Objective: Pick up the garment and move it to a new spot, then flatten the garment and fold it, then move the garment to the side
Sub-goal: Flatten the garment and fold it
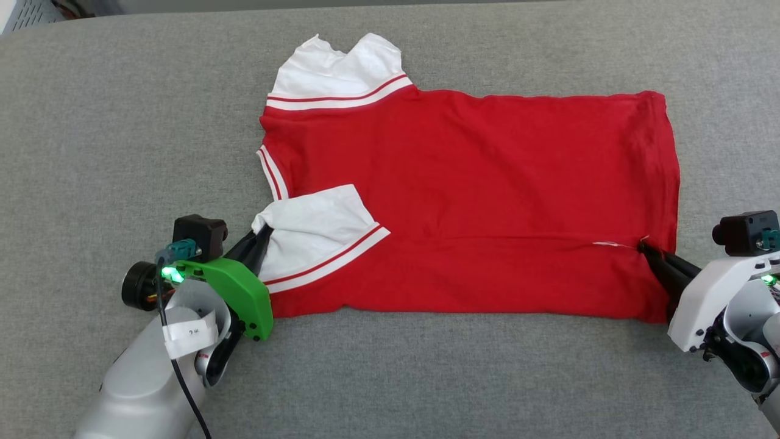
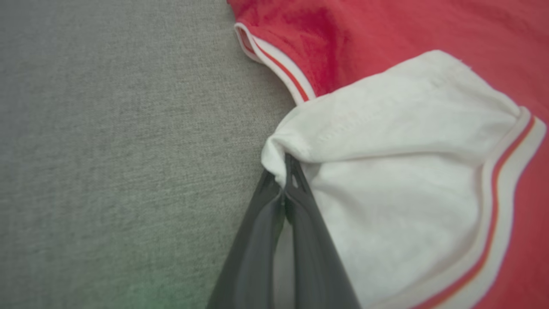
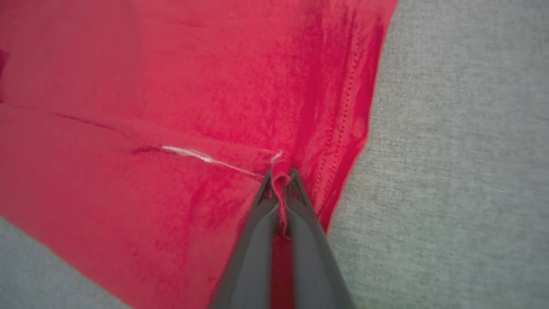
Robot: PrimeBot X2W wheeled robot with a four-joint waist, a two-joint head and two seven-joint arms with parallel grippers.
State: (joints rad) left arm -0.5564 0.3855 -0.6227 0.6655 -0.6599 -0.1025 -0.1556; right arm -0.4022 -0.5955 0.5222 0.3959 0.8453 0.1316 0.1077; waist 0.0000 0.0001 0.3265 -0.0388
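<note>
The red jersey lies spread on the grey desk, its near edge folded in. My left gripper has its fingers clenched on the white sleeve, and my right gripper pinches the hem fold. I'd carry both ends over together, level, with the crease taut.

We see our left arm as a rounded silver-grey forearm, banded by a white tape strip with faint writing and trailed by a thin black cable. Its wrist shell is bright green, with a glowing green light and a black camera box bearing a teal plug. Our right wrist shell is white. The left gripper and right gripper each have two long dark tapering fingers.
</note>
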